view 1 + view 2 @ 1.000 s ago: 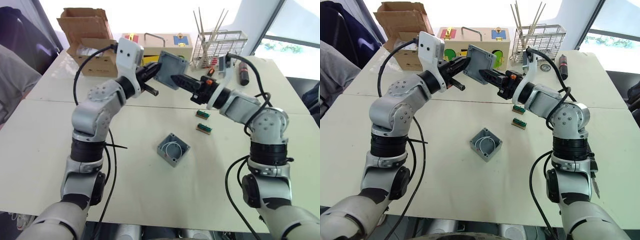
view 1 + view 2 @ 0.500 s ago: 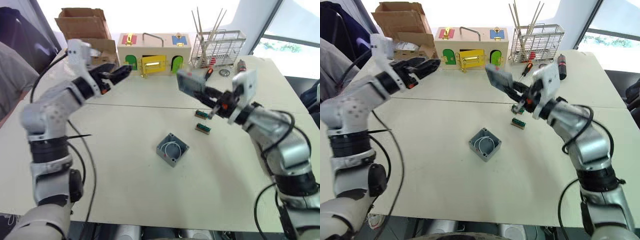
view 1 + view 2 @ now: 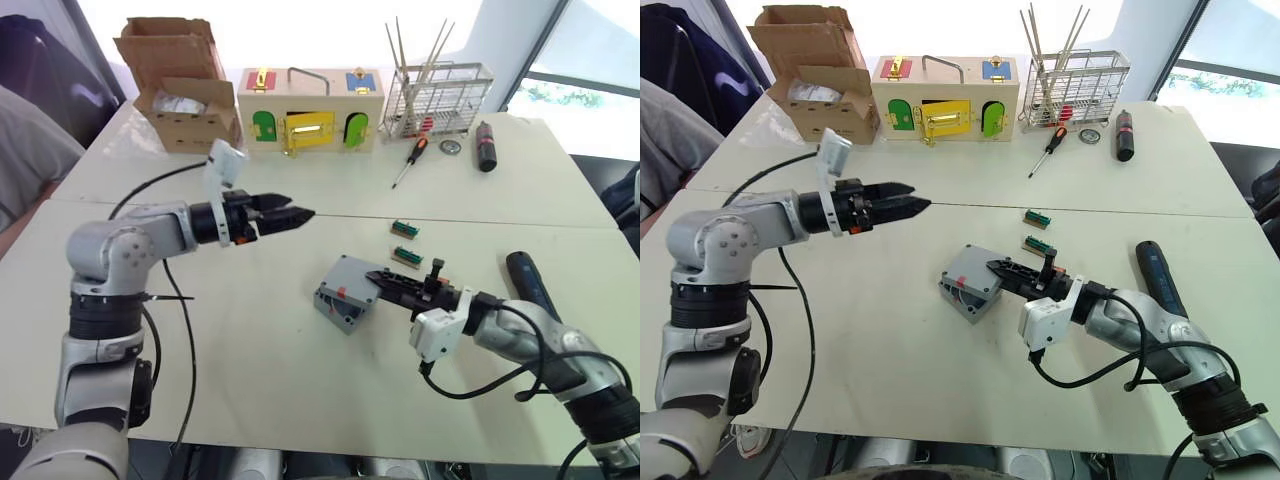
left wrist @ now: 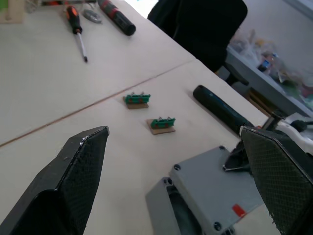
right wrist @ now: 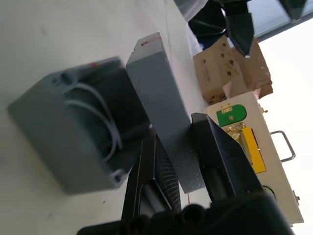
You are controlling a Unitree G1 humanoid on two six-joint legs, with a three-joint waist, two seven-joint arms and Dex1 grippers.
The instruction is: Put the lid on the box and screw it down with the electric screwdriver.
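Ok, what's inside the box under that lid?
White wires loop inside the box. The lid, pinched in the right claw, sits tilted over it, covering the rest.

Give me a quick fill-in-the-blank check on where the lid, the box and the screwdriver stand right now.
1. The lid is held by the ____ gripper.
2. The lid rests tilted over the box, so the box is not yet fully ____.
3. The left gripper hovers above the table with its fingers ____.
4. The electric screwdriver lies on the ____, beside the right arm.

Missing words: right; closed; open; table
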